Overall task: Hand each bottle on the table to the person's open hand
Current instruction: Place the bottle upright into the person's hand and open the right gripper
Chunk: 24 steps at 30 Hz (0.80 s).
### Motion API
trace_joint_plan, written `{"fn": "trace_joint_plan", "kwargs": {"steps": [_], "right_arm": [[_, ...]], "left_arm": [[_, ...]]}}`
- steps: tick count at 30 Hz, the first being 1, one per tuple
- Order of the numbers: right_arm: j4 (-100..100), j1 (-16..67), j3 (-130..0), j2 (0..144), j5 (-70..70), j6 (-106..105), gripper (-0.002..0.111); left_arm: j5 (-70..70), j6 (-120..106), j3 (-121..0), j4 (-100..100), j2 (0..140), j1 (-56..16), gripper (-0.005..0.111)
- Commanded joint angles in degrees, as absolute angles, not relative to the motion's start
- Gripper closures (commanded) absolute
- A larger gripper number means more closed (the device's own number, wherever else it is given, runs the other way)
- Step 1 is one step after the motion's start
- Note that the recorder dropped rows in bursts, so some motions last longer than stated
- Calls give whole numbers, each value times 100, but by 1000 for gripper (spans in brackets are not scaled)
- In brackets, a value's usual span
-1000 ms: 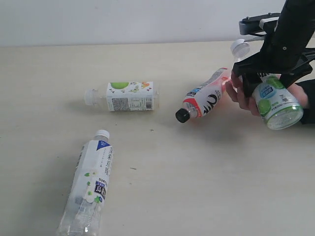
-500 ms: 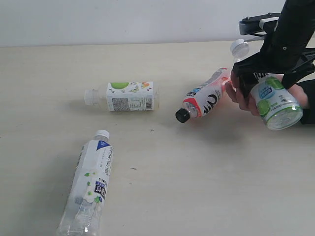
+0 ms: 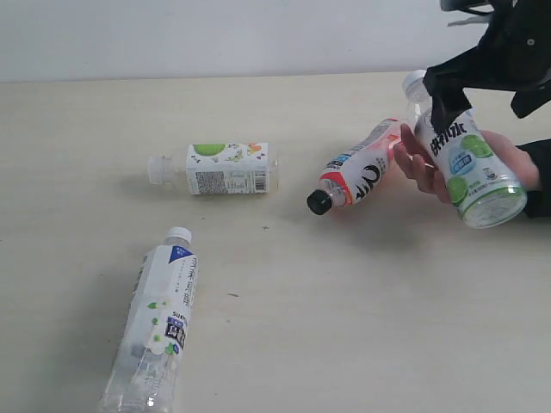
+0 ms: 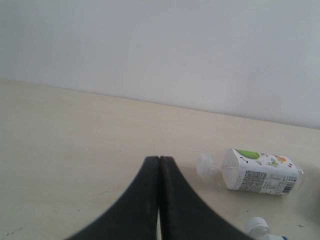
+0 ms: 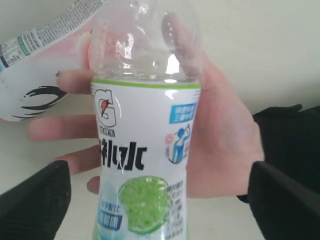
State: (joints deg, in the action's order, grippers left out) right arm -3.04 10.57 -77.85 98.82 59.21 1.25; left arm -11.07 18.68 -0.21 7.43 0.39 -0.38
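Note:
A lime-label bottle [image 3: 472, 163] lies in the person's open hand [image 3: 420, 163], which cups it from beneath [image 5: 227, 150]. My right gripper [image 3: 482, 103] hangs open just above it. In the right wrist view both fingers [image 5: 37, 200] stand well clear of the bottle [image 5: 145, 160]. A black-capped red-and-white bottle [image 3: 357, 170] lies on the table [image 3: 344, 301] beside the hand. A short green-label bottle [image 3: 225, 168] lies at centre left and a long white-capped one [image 3: 159, 314] at front left. My left gripper [image 4: 159, 167] is shut and empty, well away from the short bottle [image 4: 261, 172].
A pale wall [image 3: 215, 34] runs behind the table's far edge. The person's black sleeve [image 3: 541, 176] enters from the right edge. A white bottle cap [image 4: 257, 227] shows at the edge of the left wrist view.
My right gripper has opened wider and risen off the lime-label bottle, which stays in the person's hand. The other bottles have not moved.

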Motion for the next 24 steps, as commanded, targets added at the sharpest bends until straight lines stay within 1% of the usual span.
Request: {"fn": "trace_joint_plan", "kwargs": {"steps": [1,3,4,6,9,12,13,18,24], "right_arm": [[-124,1038,-7813,9267,6179,-109,21],[316,1038,-7732,8918,6181,-518,27],[577,1038,-7670,8694,6116,-784,32],[1310,1038,-7473,8233,5955,-1352,46],[1988,1038,-7093,7381,5771,-1989,77],[1998,1038,-6698,6498,5762,-2089,102],[1924,1038,-6542,6251,5748,-2097,109],[1334,1038,-5586,4767,5470,-2148,108],[979,1038,-4186,2932,4550,-2293,108]], "left_arm": [[-1098,1869,0,712,0,-69,107],[-1098,1869,0,712,0,-69,107],[-1098,1869,0,712,0,-69,107],[-1098,1869,0,712,0,-69,107],[-1098,1869,0,712,0,-69,107],[-1098,1869,0,712,0,-69,107],[-1098,1869,0,712,0,-69,107],[-1098,1869,0,712,0,-69,107],[-1098,1869,0,712,0,-69,107]]}}
